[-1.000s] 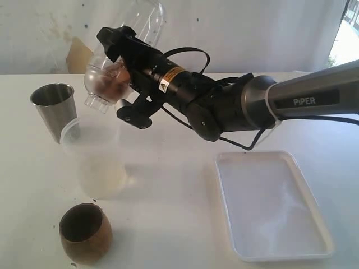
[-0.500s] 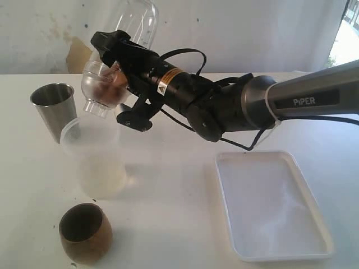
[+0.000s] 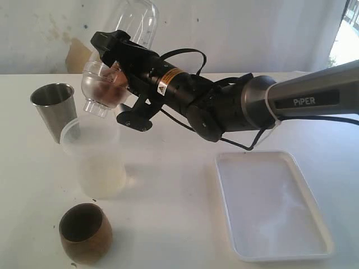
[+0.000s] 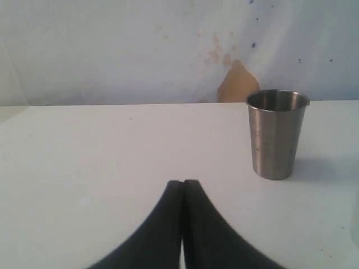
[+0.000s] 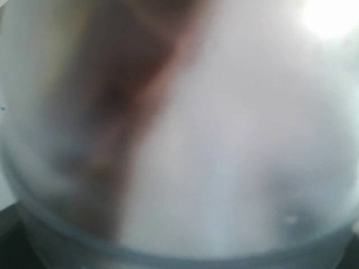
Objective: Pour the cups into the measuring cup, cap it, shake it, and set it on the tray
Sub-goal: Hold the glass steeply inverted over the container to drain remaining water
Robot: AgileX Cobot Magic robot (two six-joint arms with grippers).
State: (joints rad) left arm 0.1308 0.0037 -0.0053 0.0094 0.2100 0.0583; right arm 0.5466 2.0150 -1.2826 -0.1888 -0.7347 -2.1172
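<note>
My right gripper [image 3: 120,56] is shut on the measuring cup [image 3: 136,19], holding it in the air at the back left. The cup is tipped over, its base up and its clear dome cap [image 3: 101,84] pointing down-left. Brown contents lie inside the cap. The right wrist view is filled by the cup's blurred clear wall [image 5: 224,140] with a brown smear. Below stand the steel tumbler [image 3: 53,109], the frosted cup [image 3: 95,157] and the wooden cup [image 3: 84,232]. The white tray [image 3: 269,202] lies at the right. My left gripper [image 4: 182,184] is shut on nothing, well above the table, with the steel tumbler [image 4: 276,134] ahead to its right.
A white wall with a brown patch [image 4: 238,84] runs behind the table. The right arm [image 3: 235,106] reaches across the middle, above the tabletop between the cups and the tray.
The right gripper has swung the capped measuring cup slightly left and tipped it further in the first half second. Since then it has barely moved. The left gripper stays shut.
</note>
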